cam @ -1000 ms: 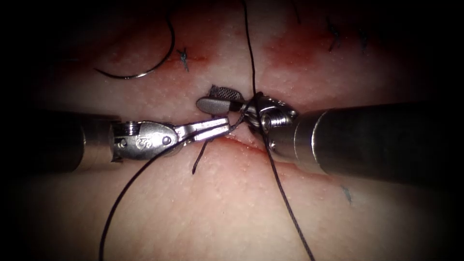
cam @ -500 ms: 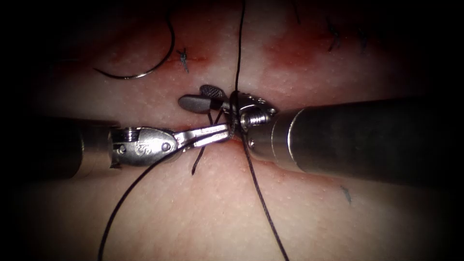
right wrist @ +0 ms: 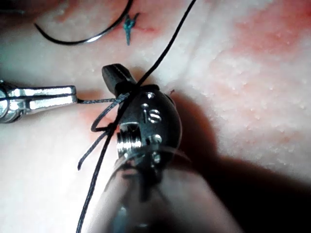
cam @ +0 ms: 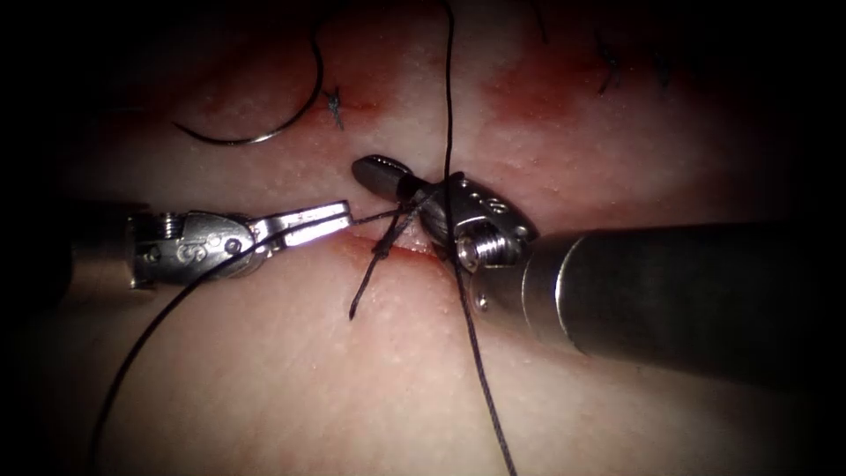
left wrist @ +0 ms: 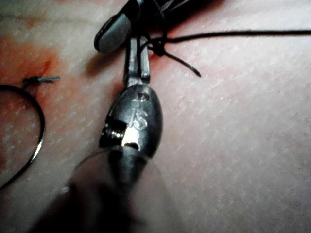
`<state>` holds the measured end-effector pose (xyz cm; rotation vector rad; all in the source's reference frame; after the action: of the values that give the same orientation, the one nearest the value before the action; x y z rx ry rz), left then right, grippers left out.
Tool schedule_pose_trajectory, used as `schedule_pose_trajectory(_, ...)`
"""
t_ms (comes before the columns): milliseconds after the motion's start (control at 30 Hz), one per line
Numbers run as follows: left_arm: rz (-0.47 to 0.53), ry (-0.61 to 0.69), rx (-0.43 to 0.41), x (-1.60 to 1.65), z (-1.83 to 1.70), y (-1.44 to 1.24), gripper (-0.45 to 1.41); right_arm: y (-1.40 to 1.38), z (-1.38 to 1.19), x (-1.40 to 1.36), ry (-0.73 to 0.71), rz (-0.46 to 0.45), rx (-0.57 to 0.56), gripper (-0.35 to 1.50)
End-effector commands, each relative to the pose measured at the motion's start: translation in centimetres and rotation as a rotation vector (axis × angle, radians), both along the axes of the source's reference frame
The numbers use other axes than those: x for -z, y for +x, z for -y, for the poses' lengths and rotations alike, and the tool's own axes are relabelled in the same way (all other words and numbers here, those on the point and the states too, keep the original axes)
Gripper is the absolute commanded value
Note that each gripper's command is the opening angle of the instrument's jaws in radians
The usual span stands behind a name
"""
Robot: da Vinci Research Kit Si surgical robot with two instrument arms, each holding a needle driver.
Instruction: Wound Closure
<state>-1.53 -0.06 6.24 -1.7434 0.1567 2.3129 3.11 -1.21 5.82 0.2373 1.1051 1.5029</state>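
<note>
Tissue [cam: 291, 370], needle [cam: 264, 115] lying free, well apart from left pincer [cam: 339, 212]

Needle [cam: 264, 123] on tissue [cam: 352, 379], seemingly left of thread [cam: 448, 106].

The left gripper [cam: 339, 214] is clamped on the thread [cam: 476, 353] just left of the cut [cam: 401, 253]. The right gripper [cam: 374, 169] is closed beside the knot [cam: 385, 248] and grips thread. The needle [cam: 282, 115] lies free on the tissue [cam: 352, 379] toward its far left corner.
</note>
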Motion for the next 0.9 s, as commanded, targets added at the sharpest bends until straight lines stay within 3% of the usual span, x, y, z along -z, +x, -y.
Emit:
schedule_pose_trajectory(33, -0.002, 0.004, 0.001, -0.06, 0.0, -0.02, -0.45, 0.08, 0.04, 0.03, -0.022, -0.016, 0.0, -0.35)
schedule_pose_trajectory(400, -0.051, -0.015, 0.052, -0.11, -0.73, 0.14, -0.45, 0.07, 0.3, 0.31, -0.12, -0.062, 0.053, -0.35)
schedule_pose_trajectory(900, -0.101, -0.061, 0.092, -0.29, -1.85, -0.24, -0.45, -0.14, 0.76, 0.33, -0.144, -0.039, 0.11, -0.35)
